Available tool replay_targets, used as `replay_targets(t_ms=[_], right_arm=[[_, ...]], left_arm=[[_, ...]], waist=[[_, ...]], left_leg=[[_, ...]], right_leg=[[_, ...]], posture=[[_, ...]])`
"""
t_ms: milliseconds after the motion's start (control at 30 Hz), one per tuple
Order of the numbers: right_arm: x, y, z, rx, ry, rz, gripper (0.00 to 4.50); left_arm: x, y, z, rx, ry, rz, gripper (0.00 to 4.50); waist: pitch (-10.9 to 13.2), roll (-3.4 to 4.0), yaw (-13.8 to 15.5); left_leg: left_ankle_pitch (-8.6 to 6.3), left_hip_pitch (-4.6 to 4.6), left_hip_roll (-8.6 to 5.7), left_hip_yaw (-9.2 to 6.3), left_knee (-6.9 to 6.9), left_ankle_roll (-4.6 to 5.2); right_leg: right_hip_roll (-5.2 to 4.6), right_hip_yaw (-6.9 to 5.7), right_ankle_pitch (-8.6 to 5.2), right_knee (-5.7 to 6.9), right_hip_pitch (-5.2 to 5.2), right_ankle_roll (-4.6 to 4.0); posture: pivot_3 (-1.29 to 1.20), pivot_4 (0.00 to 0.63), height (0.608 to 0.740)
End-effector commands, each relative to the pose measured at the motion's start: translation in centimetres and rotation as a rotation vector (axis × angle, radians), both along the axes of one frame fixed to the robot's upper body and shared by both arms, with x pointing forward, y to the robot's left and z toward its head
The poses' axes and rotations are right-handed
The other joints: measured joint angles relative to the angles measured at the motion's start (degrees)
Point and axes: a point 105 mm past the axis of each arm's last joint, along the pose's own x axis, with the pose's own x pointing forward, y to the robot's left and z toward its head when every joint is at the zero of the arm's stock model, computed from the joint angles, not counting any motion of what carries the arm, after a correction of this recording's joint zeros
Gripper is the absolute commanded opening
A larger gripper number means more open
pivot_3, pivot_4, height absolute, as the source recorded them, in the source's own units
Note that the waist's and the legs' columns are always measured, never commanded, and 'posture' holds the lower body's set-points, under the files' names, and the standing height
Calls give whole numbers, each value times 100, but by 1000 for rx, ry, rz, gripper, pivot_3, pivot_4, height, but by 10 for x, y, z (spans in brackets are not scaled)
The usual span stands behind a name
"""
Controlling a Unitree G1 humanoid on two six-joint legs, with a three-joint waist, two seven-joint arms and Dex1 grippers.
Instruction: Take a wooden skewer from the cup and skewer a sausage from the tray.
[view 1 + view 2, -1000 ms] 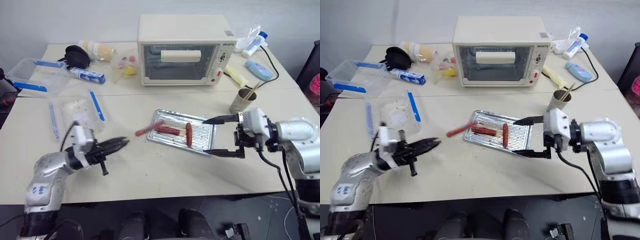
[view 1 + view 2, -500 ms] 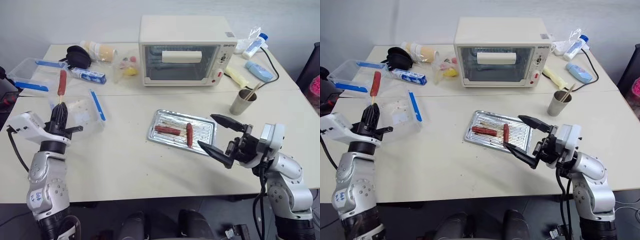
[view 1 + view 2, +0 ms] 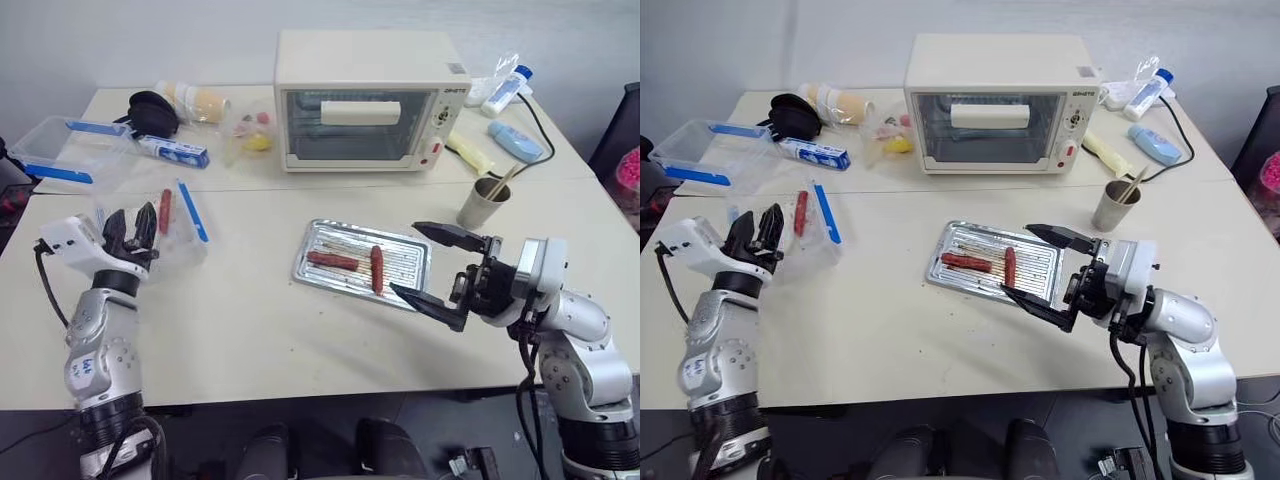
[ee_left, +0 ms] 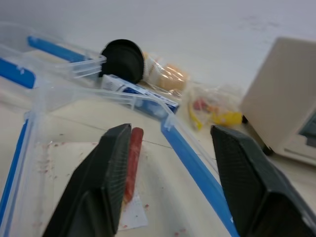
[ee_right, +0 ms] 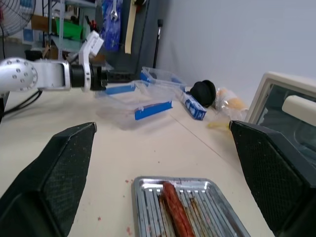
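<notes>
The left gripper (image 3: 133,232) has just let go. Half a second ago it stood upright over the near clear plastic box (image 3: 190,245) with the skewered sausage pinched in closed fingers; now its fingers are about half open and empty. The sausage (image 3: 165,210) on its wooden skewer lies inside that box, just past the fingertips. In the left wrist view it sits close beside one finger, on a spotted paper liner (image 4: 74,173); whether it touches that finger is hard to tell, and the stick itself is barely visible.

The right gripper (image 3: 432,268) hangs over the near right corner of the tray (image 3: 345,285), open as wide as before, holding nothing, and it has hardly moved in the last half second.

Two sausages remain side by side on the tray, and the cup (image 3: 486,203) with the spare skewers stands beyond the tray to the right, near the toaster oven (image 3: 365,95).

For the task, this reads as the finish of one round: one sausage has been speared and dropped off. The next round would likely begin at the cup.
</notes>
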Motion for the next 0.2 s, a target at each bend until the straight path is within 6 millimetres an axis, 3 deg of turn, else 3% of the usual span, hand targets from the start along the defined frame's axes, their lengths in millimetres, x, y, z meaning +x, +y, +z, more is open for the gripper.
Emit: replay_targets(t_ms=[33, 200], right_arm=[[-3, -12, 3, -40, 4, 3, 4500], [-7, -29, -21, -189, 120, 49, 4500]], left_arm=[[-21, -26, 28, 323, -63, -229, 3247], [-48, -52, 0, 736, 79, -574, 3247]], waist=[[1, -1, -30], [1, 1, -24]], left_leg=[[0, -1, 0, 0, -1, 0], [-3, 1, -3, 0, -8, 0]], right_leg=[[-1, 0, 0, -1, -1, 0], [-33, 1, -1, -9, 0, -3]], posture=[[0, 150, 740], [0, 150, 740]])
